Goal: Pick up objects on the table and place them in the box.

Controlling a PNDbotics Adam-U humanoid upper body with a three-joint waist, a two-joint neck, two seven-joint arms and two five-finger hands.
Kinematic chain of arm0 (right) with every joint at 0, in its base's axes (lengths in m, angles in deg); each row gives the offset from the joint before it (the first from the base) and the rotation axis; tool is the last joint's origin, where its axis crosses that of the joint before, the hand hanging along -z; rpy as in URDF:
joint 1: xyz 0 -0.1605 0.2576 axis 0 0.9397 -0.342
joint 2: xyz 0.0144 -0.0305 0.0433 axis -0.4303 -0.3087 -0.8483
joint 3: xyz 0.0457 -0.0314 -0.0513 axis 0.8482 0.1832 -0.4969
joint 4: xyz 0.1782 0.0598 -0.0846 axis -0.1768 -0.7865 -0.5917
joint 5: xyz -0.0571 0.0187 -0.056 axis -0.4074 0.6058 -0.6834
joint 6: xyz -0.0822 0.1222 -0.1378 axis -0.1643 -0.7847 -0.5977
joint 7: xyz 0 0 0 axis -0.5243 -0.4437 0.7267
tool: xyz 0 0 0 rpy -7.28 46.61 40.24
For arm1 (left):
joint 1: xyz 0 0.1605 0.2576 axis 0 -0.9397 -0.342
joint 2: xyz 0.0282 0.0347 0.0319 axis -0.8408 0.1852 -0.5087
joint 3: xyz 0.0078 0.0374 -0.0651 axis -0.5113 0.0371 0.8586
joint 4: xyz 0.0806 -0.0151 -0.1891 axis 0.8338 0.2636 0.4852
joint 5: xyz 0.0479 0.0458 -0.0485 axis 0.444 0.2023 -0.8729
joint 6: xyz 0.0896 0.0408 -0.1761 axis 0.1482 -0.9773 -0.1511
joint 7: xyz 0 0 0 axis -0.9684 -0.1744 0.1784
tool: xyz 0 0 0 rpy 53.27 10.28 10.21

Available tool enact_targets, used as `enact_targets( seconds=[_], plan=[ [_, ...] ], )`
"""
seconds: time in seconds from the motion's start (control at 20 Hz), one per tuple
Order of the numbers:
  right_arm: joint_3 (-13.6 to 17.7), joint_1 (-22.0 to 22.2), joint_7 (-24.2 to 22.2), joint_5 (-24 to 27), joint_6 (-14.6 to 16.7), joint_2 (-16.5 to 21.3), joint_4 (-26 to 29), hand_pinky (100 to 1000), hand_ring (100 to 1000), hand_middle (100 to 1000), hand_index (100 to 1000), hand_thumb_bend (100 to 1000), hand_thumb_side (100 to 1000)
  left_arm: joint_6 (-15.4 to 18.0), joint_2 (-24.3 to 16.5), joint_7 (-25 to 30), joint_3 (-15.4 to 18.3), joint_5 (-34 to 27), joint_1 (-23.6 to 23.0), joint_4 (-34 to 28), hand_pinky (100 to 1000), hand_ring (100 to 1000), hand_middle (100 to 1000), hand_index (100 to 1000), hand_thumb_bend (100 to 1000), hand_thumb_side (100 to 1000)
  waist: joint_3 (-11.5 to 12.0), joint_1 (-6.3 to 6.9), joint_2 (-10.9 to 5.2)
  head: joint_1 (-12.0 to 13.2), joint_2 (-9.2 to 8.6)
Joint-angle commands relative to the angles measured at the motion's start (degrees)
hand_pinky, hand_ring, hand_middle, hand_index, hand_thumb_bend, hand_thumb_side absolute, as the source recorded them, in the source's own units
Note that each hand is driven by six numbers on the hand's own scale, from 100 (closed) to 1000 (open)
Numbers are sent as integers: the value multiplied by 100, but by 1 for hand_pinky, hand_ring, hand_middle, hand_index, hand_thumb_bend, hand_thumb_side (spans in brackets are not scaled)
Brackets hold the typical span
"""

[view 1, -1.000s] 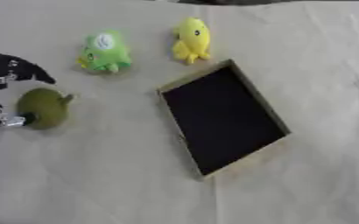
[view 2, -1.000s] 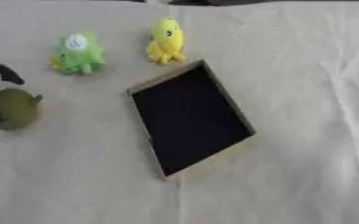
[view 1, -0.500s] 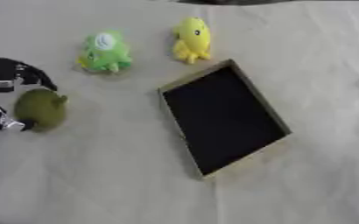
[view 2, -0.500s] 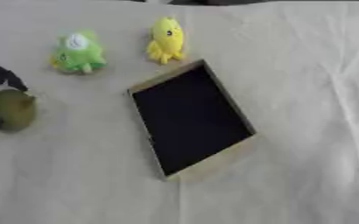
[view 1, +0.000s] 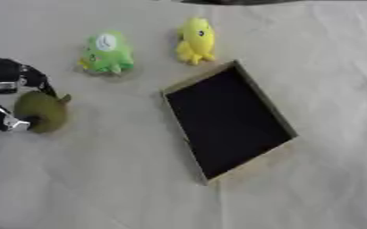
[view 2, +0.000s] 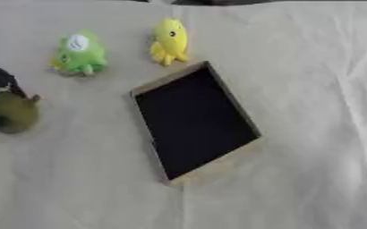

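The black left hand (view 1: 10, 100) has closed in since a moment ago, and its fingers now curl around the round olive-green soft toy (view 1: 42, 111), which sits on the cloth well left of the flat black box with tan edges (view 1: 227, 117). The toy looks light and squashy, so its fat middle seems the best place to hold. Near the box's top corner sit a bright green plush toy (view 1: 106, 53) and a yellow plush toy (view 1: 195, 41); the right hand does not show.

L hand (view 1: 6, 96) at left edge, fingers curled round olive toy (view 1: 42, 111), R hand unseen
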Motion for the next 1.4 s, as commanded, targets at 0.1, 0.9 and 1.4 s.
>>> enact_targets(
  seconds=[0.1, 0.9, 1.4],
  plan=[
    [75, -14, 32, 31, -31, 93, 81, 898, 870, 635, 776, 100, 515, -63, -200, -76, 225, -219, -2, -508, 726, 661, 585, 738, 100, 269, 8, 29, -129, 7, 2],
    [54, -24, 31, 60, -39, 82, 81, 899, 870, 636, 778, 100, 516, 103, 655, -503, -211, -595, 1244, -1555, 697, 618, 563, 716, 100, 198, 11, 54, -222, 52, 31],
    [5, -180, -2, 133, -32, -5, 81, 899, 870, 637, 779, 100, 516, 196, 1988, -89, -678, -1274, 2109, -1391, 694, 589, 531, 702, 100, 245, -49, -12, -241, 149, 30]
  ],
)
